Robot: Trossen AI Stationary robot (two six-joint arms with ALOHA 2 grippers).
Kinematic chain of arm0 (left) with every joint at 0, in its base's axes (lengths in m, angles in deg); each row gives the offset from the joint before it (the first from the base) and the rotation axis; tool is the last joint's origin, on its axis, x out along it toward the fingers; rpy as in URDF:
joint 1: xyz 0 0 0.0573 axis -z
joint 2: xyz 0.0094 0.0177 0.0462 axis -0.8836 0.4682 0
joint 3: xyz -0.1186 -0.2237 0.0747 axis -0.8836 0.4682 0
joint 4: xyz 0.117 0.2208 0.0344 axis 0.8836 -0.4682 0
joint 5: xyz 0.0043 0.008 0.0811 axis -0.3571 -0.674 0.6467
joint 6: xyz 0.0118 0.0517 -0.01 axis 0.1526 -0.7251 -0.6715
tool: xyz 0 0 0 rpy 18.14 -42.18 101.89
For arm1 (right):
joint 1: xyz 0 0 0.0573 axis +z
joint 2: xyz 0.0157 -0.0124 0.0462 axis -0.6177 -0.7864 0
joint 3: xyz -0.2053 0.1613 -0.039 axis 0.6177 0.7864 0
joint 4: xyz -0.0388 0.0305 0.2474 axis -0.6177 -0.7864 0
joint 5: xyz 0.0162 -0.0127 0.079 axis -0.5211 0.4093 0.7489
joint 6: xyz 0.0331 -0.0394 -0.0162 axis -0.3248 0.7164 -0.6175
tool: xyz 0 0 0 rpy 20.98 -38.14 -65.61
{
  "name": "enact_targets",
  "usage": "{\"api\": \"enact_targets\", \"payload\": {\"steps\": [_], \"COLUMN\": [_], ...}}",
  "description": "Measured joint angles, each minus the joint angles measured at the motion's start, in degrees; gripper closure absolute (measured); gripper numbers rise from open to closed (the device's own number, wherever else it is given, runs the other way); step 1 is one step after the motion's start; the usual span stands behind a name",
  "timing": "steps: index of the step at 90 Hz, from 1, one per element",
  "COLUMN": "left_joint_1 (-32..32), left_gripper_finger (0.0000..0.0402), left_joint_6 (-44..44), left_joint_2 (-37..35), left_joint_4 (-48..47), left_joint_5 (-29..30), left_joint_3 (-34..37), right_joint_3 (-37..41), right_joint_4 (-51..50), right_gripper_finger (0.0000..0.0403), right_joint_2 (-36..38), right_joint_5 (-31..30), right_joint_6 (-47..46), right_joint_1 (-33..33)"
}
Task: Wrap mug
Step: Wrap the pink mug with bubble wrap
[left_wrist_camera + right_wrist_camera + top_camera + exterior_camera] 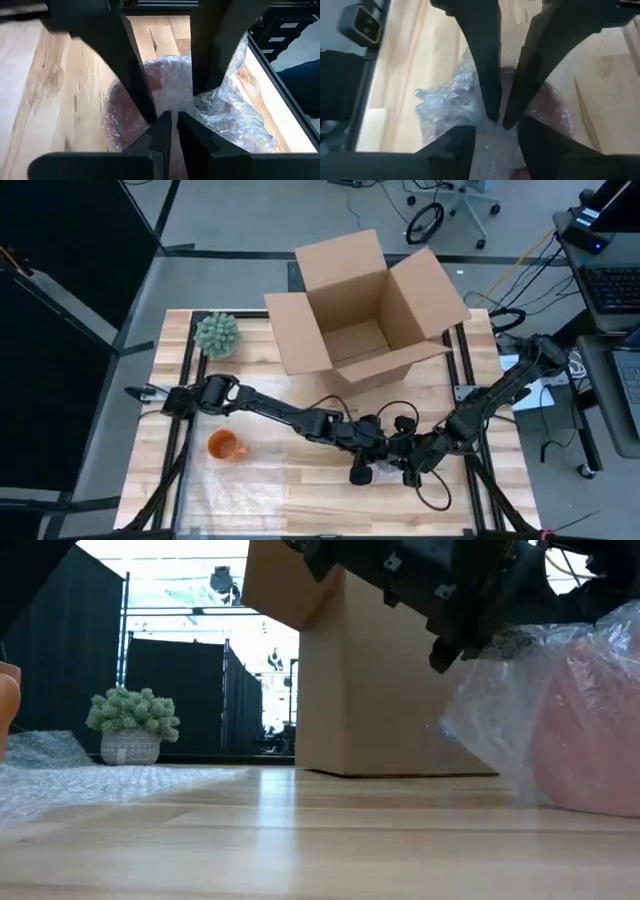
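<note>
A red mug point(131, 107) lies bundled in clear bubble wrap point(520, 710) on the wooden table, right of centre near the front edge. Both grippers meet over it from opposite sides. My left gripper point(174, 122) is shut on the wrap. My right gripper point(496, 145) faces it, with a wad of wrap filling the gap between its fingers. In the high view the two arms point(395, 452) cover the bundle. In the low view the bundle's underside point(590, 795) rests on the table. My left gripper pinches a thin gathered fold of the bubble wrap point(176, 107) between its two fingers, over the mug's side. It comes in slanting down from the table's left. The wrapped mug stays on the table below. My right gripper has a thicker bunch of bubble wrap point(495, 150) between its two fingers, right beside the left gripper's fingertips. It comes in slanting down from the table's right. The wrap rises from the mug toward the fingers point(500, 645).
An open cardboard box point(365, 310) stands at the table's far middle. A small potted plant point(217, 335) stands at the far left. An orange mug point(225, 447) sits on a flat sheet of bubble wrap point(245, 485) at the near left.
</note>
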Motion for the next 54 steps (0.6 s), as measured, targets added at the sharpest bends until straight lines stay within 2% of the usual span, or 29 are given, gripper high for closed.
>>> {"api": "enact_targets", "payload": {"steps": [24, 40, 54], "left_joint_1": [-0.03, -0.03, -0.03], "left_gripper_finger": [0.0376, 0.0376, 0.0376], "left_joint_6": [0.02, 0.02, 0.04], "left_joint_2": [0.0, 0.0, 0.0], "left_joint_4": [0.09, 0.07, 0.03], "left_joint_5": [0.23, 0.71, 0.86], "left_joint_3": [0.0, 0.0, 0.0], "right_joint_3": [-0.07, -0.13, -0.15], "right_joint_4": [-4.61, -6.11, -5.04], "right_gripper_finger": [0.0264, 0.0216, 0.0171], "right_joint_2": [7.92, 11.41, 9.57], "right_joint_5": [0.59, 1.96, 5.34], "right_joint_6": [-2.86, -5.67, -9.24], "right_joint_1": [-1.16, -1.65, -1.68]}}
